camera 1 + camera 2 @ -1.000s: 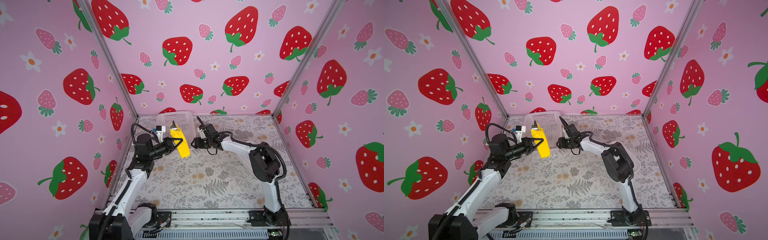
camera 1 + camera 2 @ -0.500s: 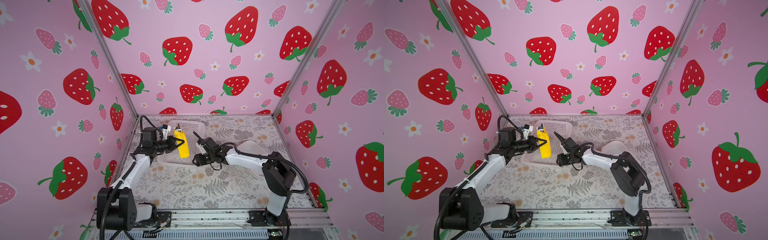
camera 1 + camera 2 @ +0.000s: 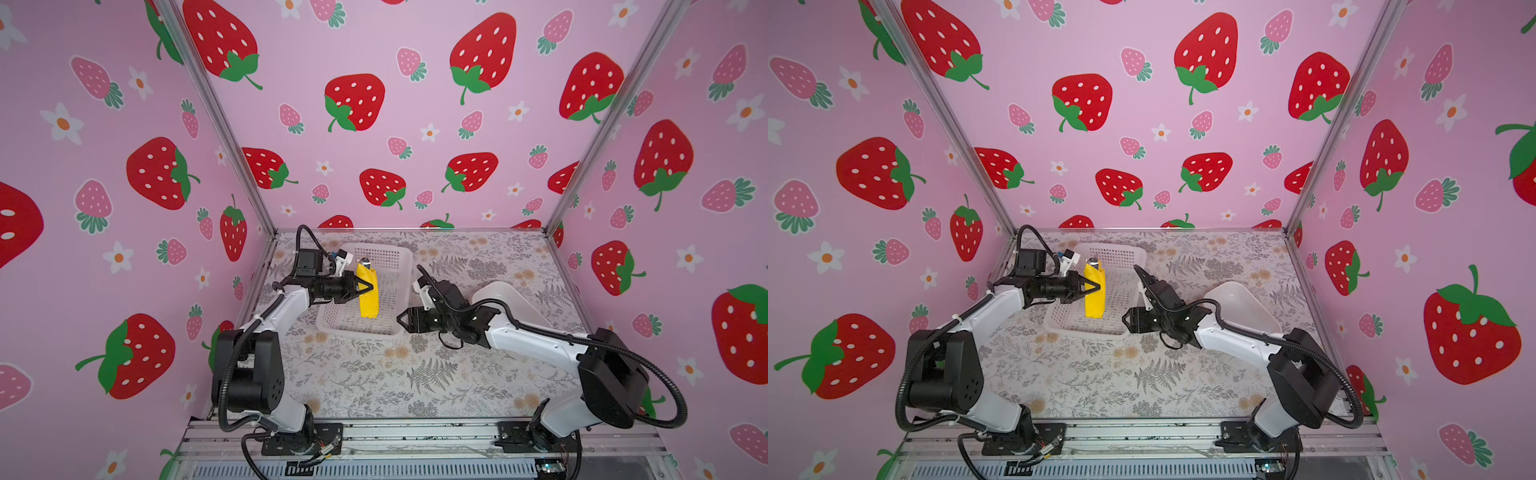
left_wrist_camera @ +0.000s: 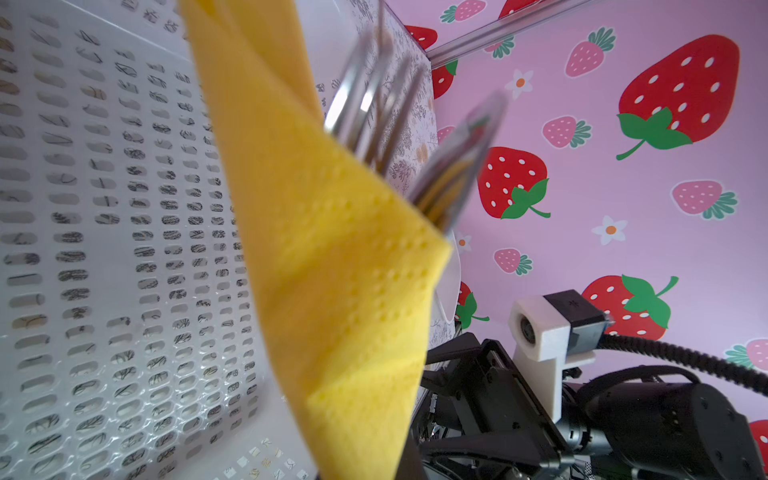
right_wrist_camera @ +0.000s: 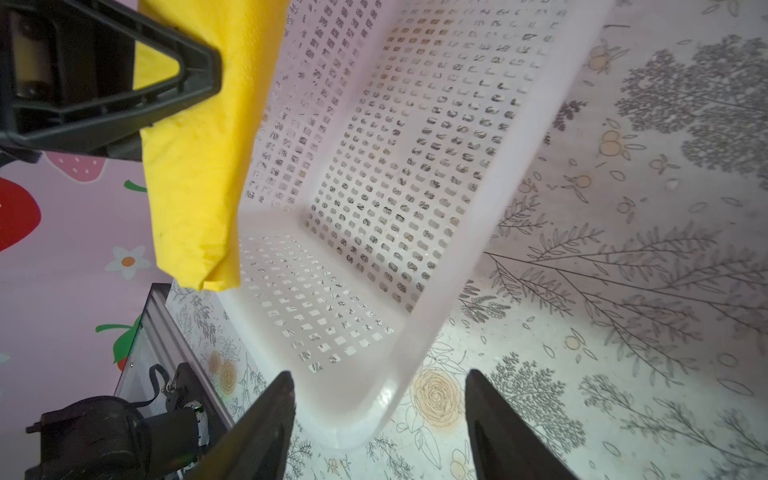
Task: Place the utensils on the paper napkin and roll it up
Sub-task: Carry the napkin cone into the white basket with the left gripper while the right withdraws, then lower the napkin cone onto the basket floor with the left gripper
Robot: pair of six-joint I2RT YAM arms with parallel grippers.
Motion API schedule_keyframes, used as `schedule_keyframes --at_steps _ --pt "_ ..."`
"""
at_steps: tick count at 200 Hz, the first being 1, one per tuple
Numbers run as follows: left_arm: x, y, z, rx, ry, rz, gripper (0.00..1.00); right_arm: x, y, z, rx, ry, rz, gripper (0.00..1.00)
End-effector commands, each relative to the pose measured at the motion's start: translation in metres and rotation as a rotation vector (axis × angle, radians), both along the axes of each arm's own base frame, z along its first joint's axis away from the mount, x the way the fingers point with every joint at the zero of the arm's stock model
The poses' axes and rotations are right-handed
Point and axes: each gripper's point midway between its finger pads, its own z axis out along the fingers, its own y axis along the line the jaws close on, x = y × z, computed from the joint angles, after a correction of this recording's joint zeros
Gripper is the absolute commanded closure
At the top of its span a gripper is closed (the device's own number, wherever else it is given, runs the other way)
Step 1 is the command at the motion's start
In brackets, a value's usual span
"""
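Pinched tight in the left gripper [image 3: 368,286]: the rolled paper napkin [image 3: 368,299], hanging over the white mesh basket [image 3: 357,332], with the utensils [image 4: 374,104] poking from one end. At the right gripper [image 3: 400,322], jaws parted and holding nothing, straddling the basket's near corner; white tray [image 3: 513,297] behind.

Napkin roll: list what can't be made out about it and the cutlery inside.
- Utensils: in the left wrist view only blurred tips show. The napkin hides the rest, so their count is unclear.
- In a top view they are too small to identify.
- Napkin's lower end: cut off by the left wrist view's edge. In both top views, whether it touches the basket is unclear.
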Motion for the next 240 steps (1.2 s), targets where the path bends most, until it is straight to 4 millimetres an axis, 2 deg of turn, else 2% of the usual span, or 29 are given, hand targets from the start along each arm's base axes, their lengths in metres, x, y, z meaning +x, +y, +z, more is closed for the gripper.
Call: schedule_keyframes --at_steps 1,35,100,155,240 --pt "0.005 -0.01 0.008 0.011 -0.052 -0.077 0.91 0.009 -0.008 0.016 0.061 -0.026 -0.08 0.33" --pt "0.017 -0.02 -0.011 0.048 -0.026 -0.098 0.92 0.007 -0.015 0.023 0.099 -0.033 -0.102 0.33" --pt "0.03 -0.055 -0.049 0.139 0.021 -0.19 0.93 0.011 -0.026 0.027 0.134 -0.037 -0.156 0.33" --pt "0.044 -0.06 -0.084 0.173 0.096 -0.19 0.93 0.011 -0.029 0.022 0.132 -0.024 -0.163 0.33" --pt "0.046 -0.07 -0.107 0.122 0.143 -0.231 0.93 0.012 -0.026 0.014 0.126 0.006 -0.159 0.33"
